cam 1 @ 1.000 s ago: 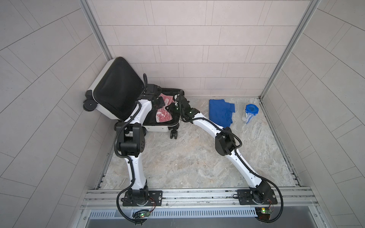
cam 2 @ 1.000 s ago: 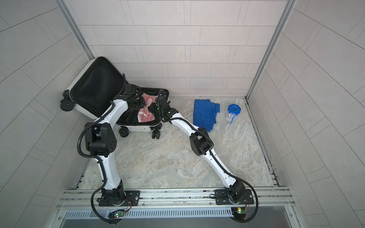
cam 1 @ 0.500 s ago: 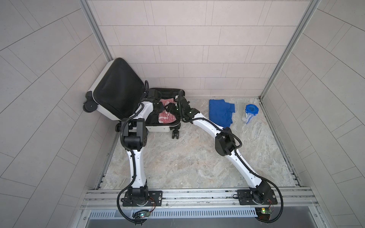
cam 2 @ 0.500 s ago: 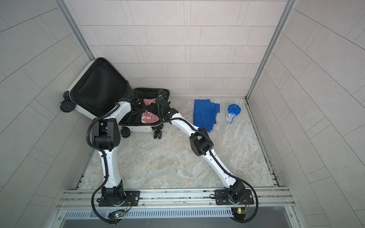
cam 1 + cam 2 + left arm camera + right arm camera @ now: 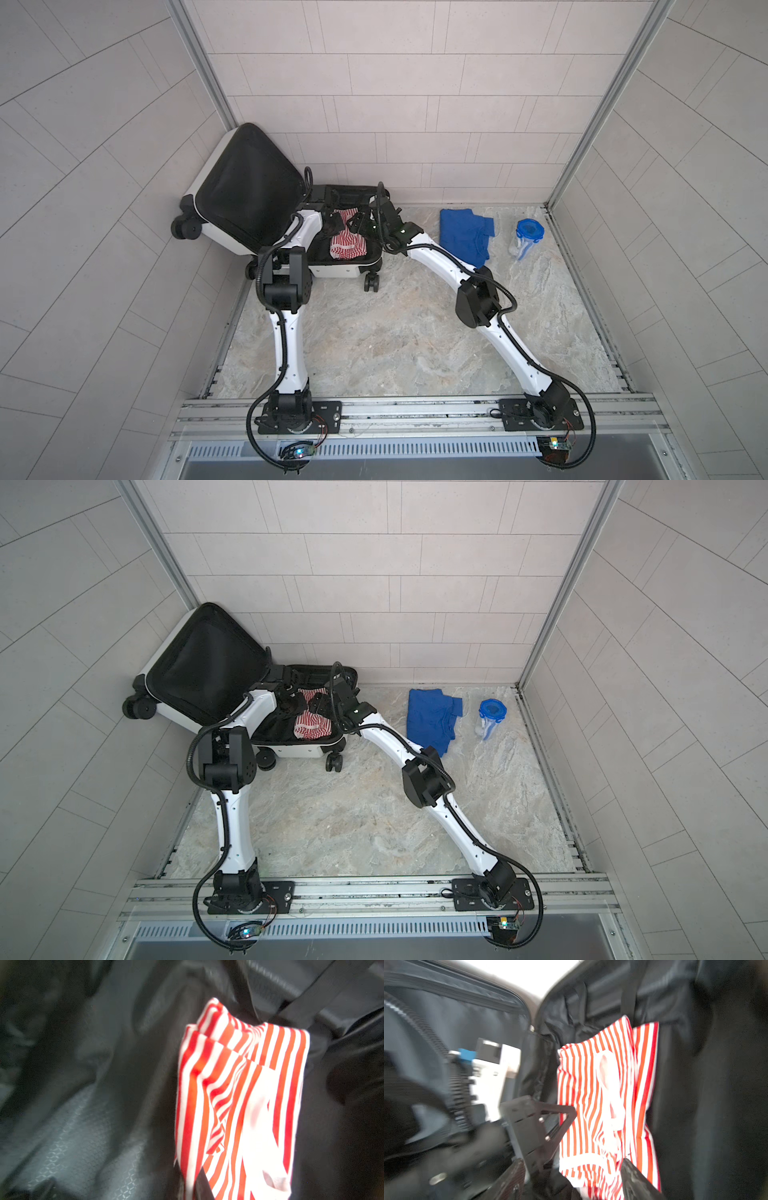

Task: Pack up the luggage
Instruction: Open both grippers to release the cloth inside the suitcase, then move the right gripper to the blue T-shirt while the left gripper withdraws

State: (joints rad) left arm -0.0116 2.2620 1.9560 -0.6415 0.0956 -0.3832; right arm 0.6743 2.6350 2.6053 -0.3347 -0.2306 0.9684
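Red-striped cloth [image 5: 347, 245] lies inside the open luggage [image 5: 332, 272]. The right fingers [image 5: 635, 1180] stand spread near it; the left fingers [image 5: 202, 1186] pinch it.

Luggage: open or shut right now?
The luggage is open: its lid stands raised, black lining exposed, and a red-striped garment lies in the lower half.

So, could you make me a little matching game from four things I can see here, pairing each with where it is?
Things:
1. striped cloth
2. blue shirt
3. blue-lidded jar
4. suitcase lid

Places:
A. on the floor, nearest the right-hand wall
B. propped up in the back left corner
C. inside the open suitcase
D. on the floor between suitcase and jar

Pairs: 1-C, 2-D, 3-A, 4-B
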